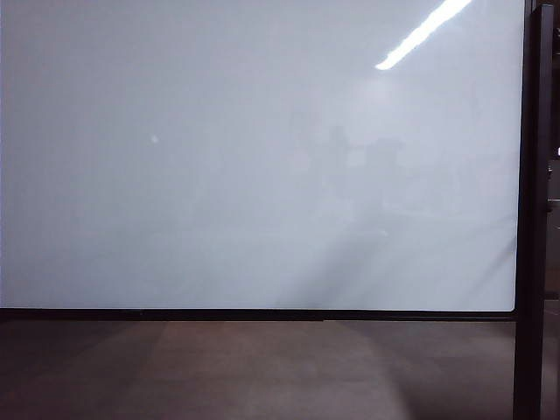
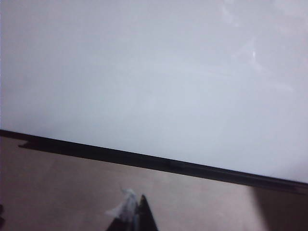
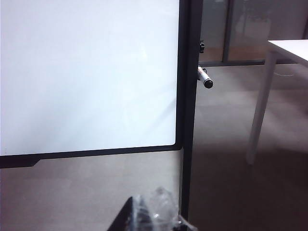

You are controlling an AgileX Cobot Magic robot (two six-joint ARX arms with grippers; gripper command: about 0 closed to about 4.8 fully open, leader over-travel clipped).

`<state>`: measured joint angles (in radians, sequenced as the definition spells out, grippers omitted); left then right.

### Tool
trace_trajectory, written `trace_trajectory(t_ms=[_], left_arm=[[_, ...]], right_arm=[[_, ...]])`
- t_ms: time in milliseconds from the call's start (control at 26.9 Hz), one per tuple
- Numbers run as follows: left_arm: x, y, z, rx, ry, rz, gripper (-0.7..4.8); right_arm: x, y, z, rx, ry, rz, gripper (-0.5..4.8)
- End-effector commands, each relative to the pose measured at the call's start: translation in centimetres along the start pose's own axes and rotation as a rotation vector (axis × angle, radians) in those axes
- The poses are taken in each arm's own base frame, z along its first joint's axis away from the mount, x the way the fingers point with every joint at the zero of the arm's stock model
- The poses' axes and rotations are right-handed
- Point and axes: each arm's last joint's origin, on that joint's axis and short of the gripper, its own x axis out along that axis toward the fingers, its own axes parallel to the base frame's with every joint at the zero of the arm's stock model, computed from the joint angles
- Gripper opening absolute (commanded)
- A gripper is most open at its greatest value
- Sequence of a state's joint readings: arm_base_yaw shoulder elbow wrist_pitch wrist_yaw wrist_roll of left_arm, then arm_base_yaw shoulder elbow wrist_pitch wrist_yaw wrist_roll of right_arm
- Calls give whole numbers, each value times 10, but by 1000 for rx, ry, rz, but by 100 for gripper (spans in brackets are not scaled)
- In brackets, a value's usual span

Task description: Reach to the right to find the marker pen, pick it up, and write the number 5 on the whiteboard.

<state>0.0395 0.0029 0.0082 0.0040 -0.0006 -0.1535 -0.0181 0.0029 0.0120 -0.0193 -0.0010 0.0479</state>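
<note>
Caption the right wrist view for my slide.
Shut right claw low before the blank whiteboard; marker pen pokes out beyond its black side post.

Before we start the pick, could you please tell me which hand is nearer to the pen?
Right. The pen sticks out past the board's side post, ahead of the right hand. The left hand faces only the board; no pen shows there.

Grey-brown floor [image 1: 262,367] runs below and past the board. White table [image 3: 288,48], one leg [image 3: 260,110] visible, stands at the far side. Glass partition [image 3: 240,29] behind it. Ceiling-light reflection [image 1: 424,31] on gloss.
</note>
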Motion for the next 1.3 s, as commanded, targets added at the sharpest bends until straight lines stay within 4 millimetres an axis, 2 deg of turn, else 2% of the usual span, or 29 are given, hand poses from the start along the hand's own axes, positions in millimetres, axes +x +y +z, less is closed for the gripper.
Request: trace_trajectory(t_ms=[37,298,409,484,521,558,595,670,856,1079,1154,1302], left_arm=[[0,-1,2,23,-9,-26,-5],[0,-1,4,23,-15,-27,-5],[-3,-4,16,-62,-60,-68,-5],[-8,-9,34,-40,-82,-118,-5],[-12,-11,44,6,-43,-90,-5],[-14,-12,49,20,-20,-73,-5],[-15,-15,58,25,-5,-84,-5],[-12,-21,77,24,-17,-125,-5],[3,-39,118,70,21,-245,-5],[24,-77,186,200,-1,-401,-5],[33,-94,207,192,-8,-464,-5],[48,-129,236,190,-3,-591,-5]], right_arm=[[0,0,2,5,-19,0,-8],[-1,0,6,5,-45,2,-8],[-2,1,13,5,-73,3,-8],[-7,2,31,22,-125,12,-8],[-12,2,48,39,-174,15,6],[-16,3,60,37,-204,15,74],[-21,3,78,39,-247,-5,251],[-25,3,102,43,-278,-37,473],[-15,7,138,14,-266,26,479],[10,5,185,-26,-414,-63,479],[23,2,194,-44,-390,-74,479],[54,-7,200,-44,-303,21,479]])
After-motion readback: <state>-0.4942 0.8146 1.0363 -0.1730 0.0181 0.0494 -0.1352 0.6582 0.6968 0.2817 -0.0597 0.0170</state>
